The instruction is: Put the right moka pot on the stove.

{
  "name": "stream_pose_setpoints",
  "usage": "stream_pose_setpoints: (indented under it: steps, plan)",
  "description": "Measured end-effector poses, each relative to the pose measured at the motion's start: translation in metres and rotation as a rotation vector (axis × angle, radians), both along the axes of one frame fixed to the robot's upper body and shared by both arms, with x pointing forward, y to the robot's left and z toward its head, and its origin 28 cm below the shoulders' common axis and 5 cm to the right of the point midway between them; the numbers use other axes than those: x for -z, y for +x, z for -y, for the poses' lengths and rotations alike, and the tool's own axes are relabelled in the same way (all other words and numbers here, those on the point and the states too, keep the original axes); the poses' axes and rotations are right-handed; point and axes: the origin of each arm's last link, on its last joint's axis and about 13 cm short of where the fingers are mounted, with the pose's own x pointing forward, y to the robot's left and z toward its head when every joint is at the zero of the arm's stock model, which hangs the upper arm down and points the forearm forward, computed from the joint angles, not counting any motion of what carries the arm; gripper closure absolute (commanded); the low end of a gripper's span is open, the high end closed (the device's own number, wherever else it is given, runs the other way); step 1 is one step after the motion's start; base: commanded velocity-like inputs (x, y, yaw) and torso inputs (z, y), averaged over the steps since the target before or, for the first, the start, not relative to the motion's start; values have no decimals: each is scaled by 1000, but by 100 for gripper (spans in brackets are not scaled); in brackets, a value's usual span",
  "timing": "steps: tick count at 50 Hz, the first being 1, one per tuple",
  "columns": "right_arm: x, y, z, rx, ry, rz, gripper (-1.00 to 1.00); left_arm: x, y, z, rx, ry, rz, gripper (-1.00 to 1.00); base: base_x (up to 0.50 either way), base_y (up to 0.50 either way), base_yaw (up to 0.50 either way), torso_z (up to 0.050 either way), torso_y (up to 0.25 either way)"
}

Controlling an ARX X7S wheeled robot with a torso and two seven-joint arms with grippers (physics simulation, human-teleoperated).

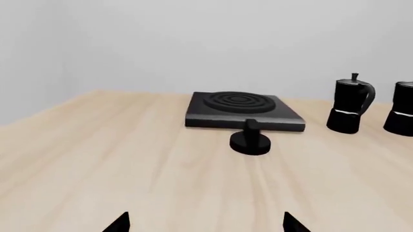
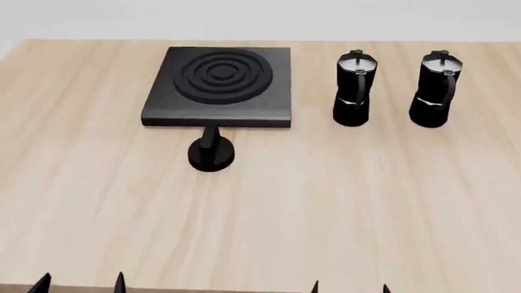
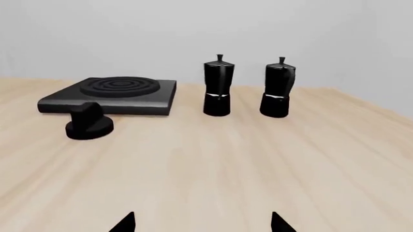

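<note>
Two black moka pots stand upright side by side at the back of the wooden table. The right moka pot [image 2: 433, 90] [image 3: 278, 90] is the outer one; in the left wrist view only its edge [image 1: 401, 114] shows. Its twin [image 2: 354, 90] [image 3: 217, 88] [image 1: 349, 105] stands between it and the stove [image 2: 219, 85] [image 3: 114, 95] [image 1: 243, 111], a flat black slab with burner rings. My left gripper [image 2: 80, 284] [image 1: 206, 223] and right gripper [image 2: 350, 288] [image 3: 202, 223] hover open and empty at the near table edge, far from the pots.
A small round black knob [image 2: 211, 151] [image 1: 250, 140] [image 3: 87, 123] sits just in front of the stove. The light wooden tabletop [image 2: 326, 207] stretches between the grippers and the objects. A pale wall rises behind the table.
</note>
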Motion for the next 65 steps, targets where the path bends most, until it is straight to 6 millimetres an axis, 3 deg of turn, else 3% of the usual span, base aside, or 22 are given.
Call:
stream_pose_setpoints:
  steps: [65]
  plan:
    - [1, 1, 1, -1, 4, -10, -100, 0, -1, 0, 1, 8, 5, -100, 111, 19, 0, 0, 0]
